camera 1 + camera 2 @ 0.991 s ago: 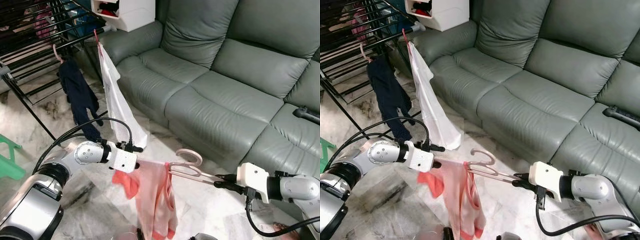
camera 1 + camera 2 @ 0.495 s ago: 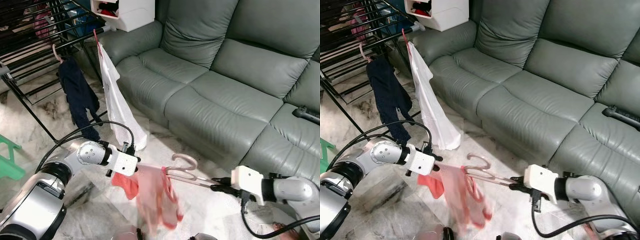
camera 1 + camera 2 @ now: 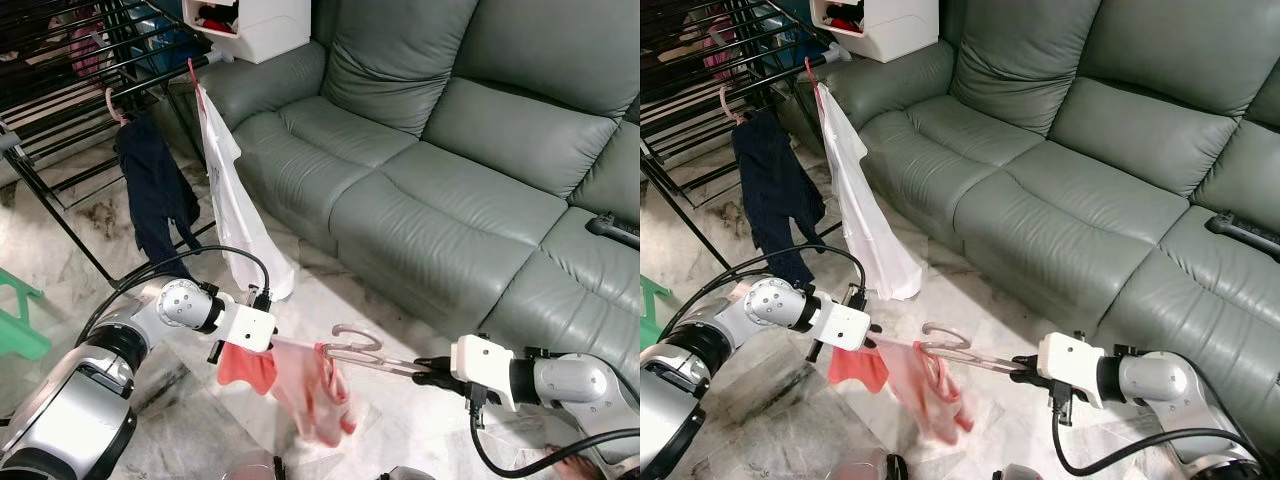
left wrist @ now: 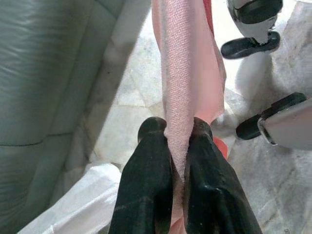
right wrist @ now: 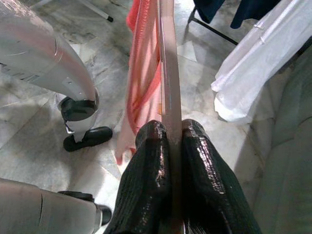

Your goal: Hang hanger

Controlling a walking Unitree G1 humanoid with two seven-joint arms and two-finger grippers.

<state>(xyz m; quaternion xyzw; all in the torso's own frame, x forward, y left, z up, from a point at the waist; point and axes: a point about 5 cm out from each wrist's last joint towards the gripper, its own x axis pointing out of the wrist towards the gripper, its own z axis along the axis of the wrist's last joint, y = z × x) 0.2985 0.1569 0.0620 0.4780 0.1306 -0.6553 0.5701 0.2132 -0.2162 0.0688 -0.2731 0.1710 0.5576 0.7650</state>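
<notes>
Hanger (image 3: 352, 343) lowered; both fingers clamp it, pink garment (image 3: 305, 385).

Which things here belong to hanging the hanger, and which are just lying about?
In the job:
pink hanger
pink garment
drying rack
left gripper
right gripper

Lying about:
green sofa
white garment
navy garment
green stool

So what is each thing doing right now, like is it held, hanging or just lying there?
Pink hanger: held level, off the floor.
Pink garment: draped on the hanger, dangling.
Left gripper: shut on the garment.
Right gripper: shut on the hanger.
White cloth: hanging from the drying rack.
Dark garment: hanging there too.
</notes>
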